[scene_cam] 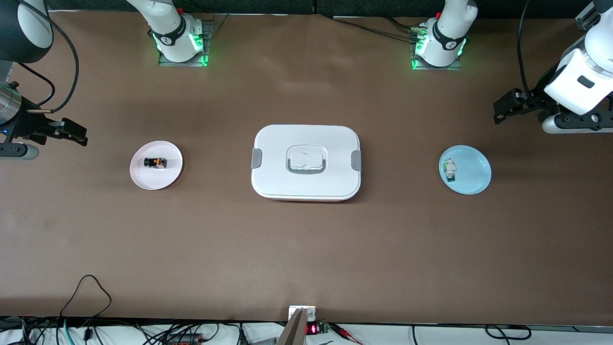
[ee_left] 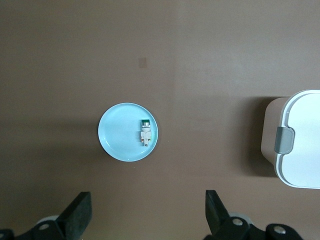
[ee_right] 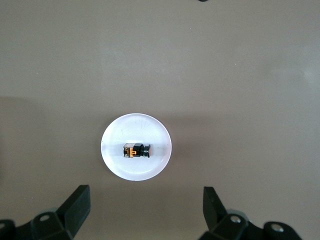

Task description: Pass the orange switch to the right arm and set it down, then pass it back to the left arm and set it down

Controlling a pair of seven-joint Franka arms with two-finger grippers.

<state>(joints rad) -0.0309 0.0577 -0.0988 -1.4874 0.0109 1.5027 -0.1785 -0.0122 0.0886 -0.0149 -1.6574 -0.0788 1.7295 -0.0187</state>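
Note:
The orange switch, a tiny black piece with orange markings, lies on its side on a pale pink plate toward the right arm's end of the table. My right gripper hangs open and empty above the table just outside that plate. The white box with grey latches sits closed at the table's middle. My left gripper is open and empty, up over the table near a blue plate.
A white-and-green small component lies on the blue plate toward the left arm's end. Cables and a small display run along the table edge nearest the front camera. Bare brown tabletop surrounds the box and both plates.

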